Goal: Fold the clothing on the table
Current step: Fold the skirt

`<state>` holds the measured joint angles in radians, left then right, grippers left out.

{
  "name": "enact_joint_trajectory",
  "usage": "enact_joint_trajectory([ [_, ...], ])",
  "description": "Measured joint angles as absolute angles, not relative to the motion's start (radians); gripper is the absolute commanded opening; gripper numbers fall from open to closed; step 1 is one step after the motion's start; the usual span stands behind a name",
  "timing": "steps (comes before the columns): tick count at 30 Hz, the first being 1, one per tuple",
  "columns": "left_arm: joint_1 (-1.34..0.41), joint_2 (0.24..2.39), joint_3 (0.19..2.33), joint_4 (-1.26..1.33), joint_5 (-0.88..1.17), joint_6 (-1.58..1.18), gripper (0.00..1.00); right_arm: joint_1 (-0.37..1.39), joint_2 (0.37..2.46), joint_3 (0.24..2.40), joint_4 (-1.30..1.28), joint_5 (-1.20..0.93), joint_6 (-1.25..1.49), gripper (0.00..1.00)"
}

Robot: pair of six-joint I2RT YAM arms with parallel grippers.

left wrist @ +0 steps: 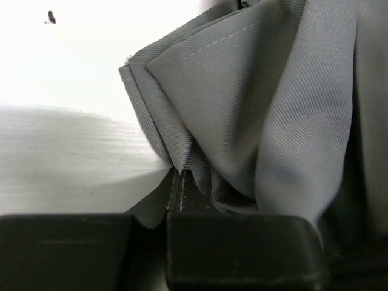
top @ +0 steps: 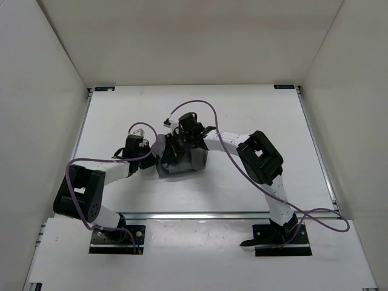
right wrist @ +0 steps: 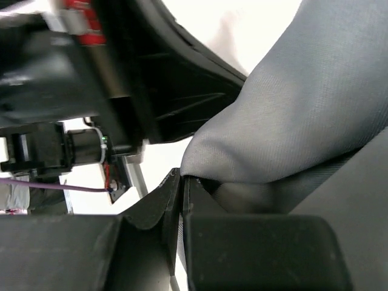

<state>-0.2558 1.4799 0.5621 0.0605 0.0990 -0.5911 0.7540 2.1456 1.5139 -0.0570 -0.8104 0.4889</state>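
**Both grippers clamped on bunched clothing, mid-table**

The clothing point(top: 182, 163) is seen as a compact grey bundle near the middle of the table point(top: 254, 109), gathered between the two wrists. The left gripper point(left wrist: 177, 179) is closed tight on a stack of pleated edges, and stitched hems are fanned out above its fingertips. The right gripper point(right wrist: 182, 180) is likewise pinched narrow on a smooth rounded fold, with fabric draped up and to the right. From the top view both tools are crowded together over the bundle, so exact grip points cannot be told apart there. A black housing point(right wrist: 121, 73), possibly the other arm's wrist, is seen close behind the right gripper, with a purple cable point(right wrist: 54, 186) below it.
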Motion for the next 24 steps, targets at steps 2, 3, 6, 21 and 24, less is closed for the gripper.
enact_joint_trajectory([
  [2,-0.249,1.473,0.558,0.057,0.103,-0.589,0.26,0.760,2.168,1.529,-0.078,-0.806,0.485,0.00],
  [3,-0.244,1.468,0.555,0.055,0.106,-0.582,0.31,0.764,2.177,1.533,-0.089,-0.803,0.481,0.00],
  [6,-0.228,1.437,0.550,0.035,0.121,-0.591,0.36,0.773,2.195,1.536,-0.116,-0.799,0.467,0.03],
  [21,-0.174,1.095,0.565,-0.090,0.059,-0.612,0.39,0.788,2.096,1.547,-0.163,-0.750,0.393,0.43],
  [24,-0.180,1.115,0.554,-0.091,0.058,-0.613,0.41,0.774,1.969,1.497,-0.165,-0.712,0.382,0.42],
])
